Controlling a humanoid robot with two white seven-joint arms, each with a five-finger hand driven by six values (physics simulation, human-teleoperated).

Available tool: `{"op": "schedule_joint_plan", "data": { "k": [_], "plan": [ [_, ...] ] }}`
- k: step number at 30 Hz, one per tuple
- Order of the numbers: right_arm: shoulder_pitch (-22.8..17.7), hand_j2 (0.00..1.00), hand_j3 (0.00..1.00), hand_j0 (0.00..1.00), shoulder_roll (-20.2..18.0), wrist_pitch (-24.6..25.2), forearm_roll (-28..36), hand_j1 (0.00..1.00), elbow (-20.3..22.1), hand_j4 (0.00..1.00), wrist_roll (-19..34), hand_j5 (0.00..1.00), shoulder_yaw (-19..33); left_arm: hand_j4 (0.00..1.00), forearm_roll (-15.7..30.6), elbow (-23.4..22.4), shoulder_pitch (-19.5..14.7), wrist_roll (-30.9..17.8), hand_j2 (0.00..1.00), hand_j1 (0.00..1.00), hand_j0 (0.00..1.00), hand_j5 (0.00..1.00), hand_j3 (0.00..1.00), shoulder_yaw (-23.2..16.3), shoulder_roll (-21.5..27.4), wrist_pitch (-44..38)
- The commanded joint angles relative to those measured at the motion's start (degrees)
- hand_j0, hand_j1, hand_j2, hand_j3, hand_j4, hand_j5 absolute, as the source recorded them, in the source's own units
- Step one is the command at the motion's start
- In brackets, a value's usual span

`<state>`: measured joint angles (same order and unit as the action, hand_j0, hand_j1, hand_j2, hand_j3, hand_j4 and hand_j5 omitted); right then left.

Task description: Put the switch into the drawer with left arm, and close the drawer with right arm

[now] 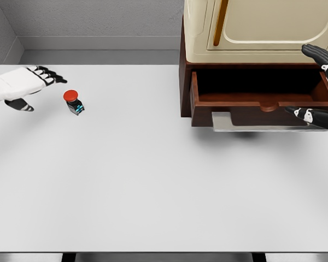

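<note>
The switch [74, 101], a small black box with a red round button on top and cyan marks on its side, sits on the white table [153, 180] at the left. My left hand [37, 82] hovers just left of it, fingers spread and empty, a short gap away. The brown wooden drawer [262, 95] stands pulled open under the cream cabinet [257, 27] at the right, its inside dark and bare. My right hand [320, 82] is at the drawer's right end, fingers open above and below its corner, holding nothing.
A thin grey plate [251, 123] juts out beneath the drawer front. The cabinet's dark wooden base [185, 71] rises from the table's back right. A grey wall runs behind the table.
</note>
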<state>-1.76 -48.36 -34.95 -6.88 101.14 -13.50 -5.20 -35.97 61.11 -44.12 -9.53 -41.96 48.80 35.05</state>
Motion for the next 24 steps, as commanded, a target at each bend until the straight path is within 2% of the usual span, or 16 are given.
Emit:
{"op": "schedule_joint_plan", "data": {
  "k": [1,4,7,13,24],
  "plan": [
    [0.0,1.0,1.0,1.0,-0.06,-0.05,0.29,1.0,0.02,1.0,-0.03,1.0,0.01,0.91,-0.15,-0.12,-0.09,-0.05,0.91,0.91,0.91,0.91,0.91,-0.22,-0.11,-0.05],
    [0.09,1.0,1.0,1.0,-0.06,-0.05,0.29,1.0,0.02,1.0,-0.03,1.0,0.01,0.91,-0.42,-1.08,-1.06,-0.05,0.91,0.91,0.91,0.91,0.91,-0.31,-1.43,-0.05],
    [0.0,1.0,1.0,1.0,-0.06,-0.05,0.29,1.0,0.02,1.0,-0.03,1.0,0.01,0.92,-0.5,-3.01,-3.17,-0.05,0.92,0.92,0.92,0.92,0.92,-3.04,-2.83,-0.05],
    [0.09,1.0,1.0,1.0,-0.06,-0.05,0.2,1.0,0.02,1.0,-0.03,1.0,0.01,0.92,-0.59,-4.69,-5.19,-0.05,0.92,0.92,0.92,0.92,0.92,-4.88,-3.98,-0.05],
    [0.0,1.0,1.0,1.0,-0.06,-0.05,0.29,1.0,0.02,1.0,-0.03,1.0,0.1,0.92,-0.5,-6.8,-6.86,-0.05,0.92,0.92,0.92,0.92,0.92,-7.08,-7.32,-0.05]
  ]
}}
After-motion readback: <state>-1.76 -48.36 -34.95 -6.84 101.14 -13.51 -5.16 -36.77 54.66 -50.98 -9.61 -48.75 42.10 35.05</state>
